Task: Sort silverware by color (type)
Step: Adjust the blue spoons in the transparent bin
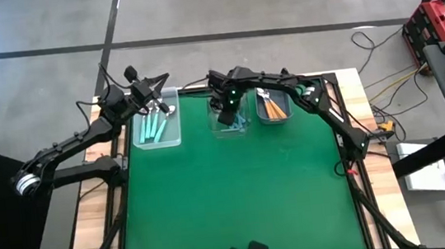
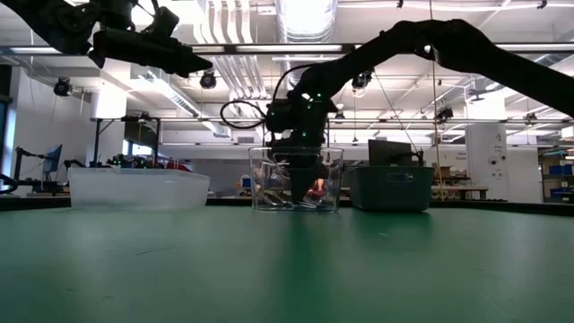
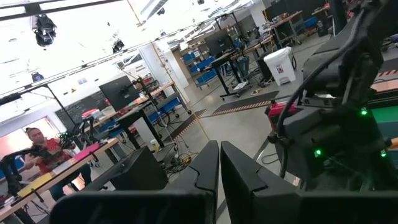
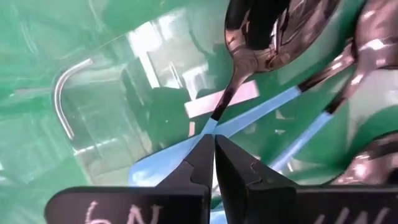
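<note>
Blue-handled spoons (image 4: 273, 112) lie slanted in the middle clear bin (image 1: 231, 126) at the desk's far edge, directly under the closed, empty right gripper (image 4: 214, 155).

Handwritten white marks, roughly "6N", on the right end effector (image 4: 214, 163) body, otherwise illegible

floor (image 1: 235, 3): grey concrete | ceiling lights (image 2: 269, 48) on | workbenches (image 3: 134, 109) behind
</note>
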{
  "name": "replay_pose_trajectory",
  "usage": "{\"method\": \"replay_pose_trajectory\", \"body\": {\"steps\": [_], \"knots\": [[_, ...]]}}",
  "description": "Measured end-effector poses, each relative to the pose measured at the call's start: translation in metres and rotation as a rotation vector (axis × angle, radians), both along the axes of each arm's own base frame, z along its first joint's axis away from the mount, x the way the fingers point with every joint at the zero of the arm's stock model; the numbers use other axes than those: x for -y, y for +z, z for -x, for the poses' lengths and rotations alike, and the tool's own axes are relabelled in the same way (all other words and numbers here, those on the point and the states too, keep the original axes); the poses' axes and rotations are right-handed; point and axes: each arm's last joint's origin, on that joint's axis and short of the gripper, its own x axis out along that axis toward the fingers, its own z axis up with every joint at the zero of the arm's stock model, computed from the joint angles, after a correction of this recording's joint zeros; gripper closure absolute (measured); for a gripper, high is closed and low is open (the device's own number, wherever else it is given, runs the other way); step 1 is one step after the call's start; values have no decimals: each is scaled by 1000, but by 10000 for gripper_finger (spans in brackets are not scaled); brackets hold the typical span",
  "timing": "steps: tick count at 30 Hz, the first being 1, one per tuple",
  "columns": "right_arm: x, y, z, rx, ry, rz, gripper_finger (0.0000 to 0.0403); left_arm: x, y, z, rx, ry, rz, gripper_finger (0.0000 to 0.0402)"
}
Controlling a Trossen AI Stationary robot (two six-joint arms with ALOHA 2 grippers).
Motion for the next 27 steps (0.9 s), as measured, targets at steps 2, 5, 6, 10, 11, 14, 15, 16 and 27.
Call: {"method": "replay_pose_trajectory", "body": {"steps": [2, 5, 6, 10, 11, 14, 15, 16, 27], "knots": [[-2, -1, 0, -4, 3, -4, 394, 0, 0, 0, 0, 0, 0, 401], [-3, -1, 0, 3, 7, -23, 394, 0, 0, 0, 0, 0, 0, 401], [-3, -2, -1, 6, 7, -25, 394, 0, 0, 0, 0, 0, 0, 401], [-4, -2, -5, 58, 15, -41, 394, 0, 0, 0, 0, 0, 0, 401], [-4, -1, -7, 87, 20, -58, 394, 0, 0, 0, 0, 0, 0, 401], [-3, 0, -13, 158, 23, -53, 394, 0, 0, 0, 0, 0, 0, 401], [-3, 1, -15, 169, 17, -38, 394, 0, 0, 0, 0, 0, 0, 401], [-2, 2, -16, 174, 8, -22, 394, 0, 0, 0, 0, 0, 0, 401], [14, 9, -23, 226, 8, 213, 394, 0, 0, 0, 0, 0, -1, 401]]}}
